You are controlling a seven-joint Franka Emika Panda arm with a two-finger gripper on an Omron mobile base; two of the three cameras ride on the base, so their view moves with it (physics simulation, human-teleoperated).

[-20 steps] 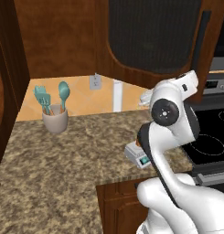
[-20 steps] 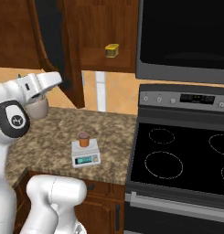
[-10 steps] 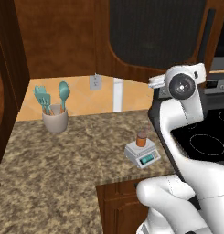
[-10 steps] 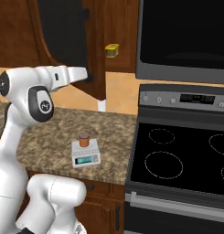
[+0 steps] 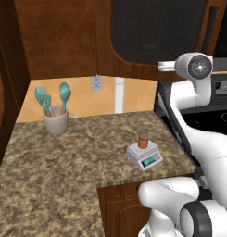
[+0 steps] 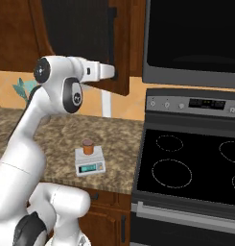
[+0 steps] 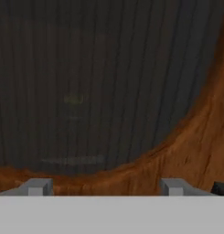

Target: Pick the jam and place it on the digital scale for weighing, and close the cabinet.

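Jam (image 5: 143, 140) stands on the scale (image 5: 142, 154) on the tabletop (image 5: 82, 152). Pincer (image 7: 104, 186), spread and grasping nothing, faces the cabinet (image 6: 90, 43) door, apparently touching. Risk: an off-centre push slips off, leaving the door ajar.

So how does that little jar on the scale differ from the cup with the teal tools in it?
The jam is a small closed jar, orange-brown with a brownish lid; the utensil cup is bigger, beige and open-topped, with teal tools sticking out. The jam stands on the digital scale near the counter's front edge; the utensil cup sits straight on the counter, back by the wall. Both are upright and round.
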